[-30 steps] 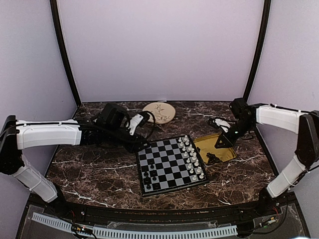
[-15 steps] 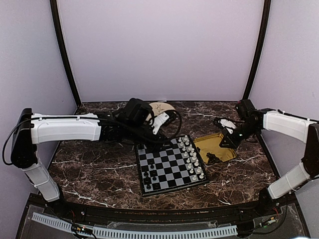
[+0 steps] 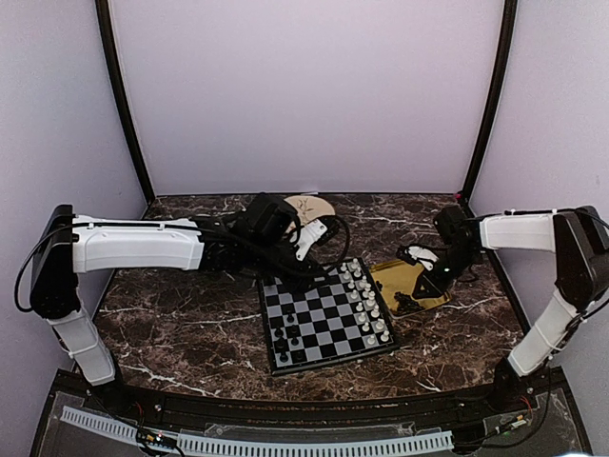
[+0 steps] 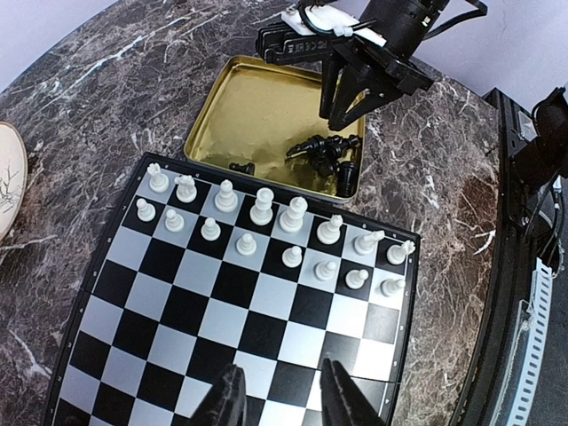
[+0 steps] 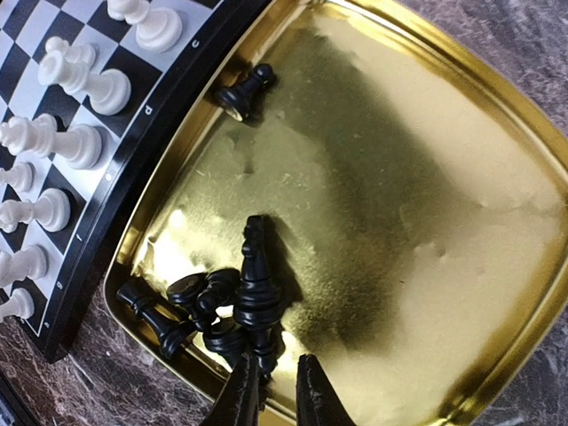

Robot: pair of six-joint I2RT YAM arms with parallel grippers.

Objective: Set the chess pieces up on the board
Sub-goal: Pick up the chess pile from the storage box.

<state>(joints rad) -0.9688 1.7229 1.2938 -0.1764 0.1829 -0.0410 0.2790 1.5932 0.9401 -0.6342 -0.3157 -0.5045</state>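
The board [image 3: 328,316] lies mid-table, with white pieces [image 3: 364,295] along its right side and a few black chess pieces [image 3: 284,335] at its near left. More black pieces [image 5: 200,306] lie heaped in a corner of the yellow tray [image 5: 444,222], and a lone pawn [image 5: 244,93] lies apart. One tall black piece [image 5: 257,280] points its foot against my right gripper's [image 5: 277,395] left finger. A narrow gap still shows to the other finger, so the jaws stand slightly open. My left gripper [image 4: 282,399] hovers open and empty over the board [image 4: 133,293].
A round beige dish [image 3: 306,211] sits at the back, behind the left wrist. The yellow tray [image 3: 415,272] touches the board's right edge. Dark upright posts [image 3: 122,105] stand at both back corners. Cables loop around the left wrist [image 3: 335,233].
My left arm swung right, from beside the board's far left corner to above the board. The right gripper dropped into the tray toward the heap, its jaws narrowing.
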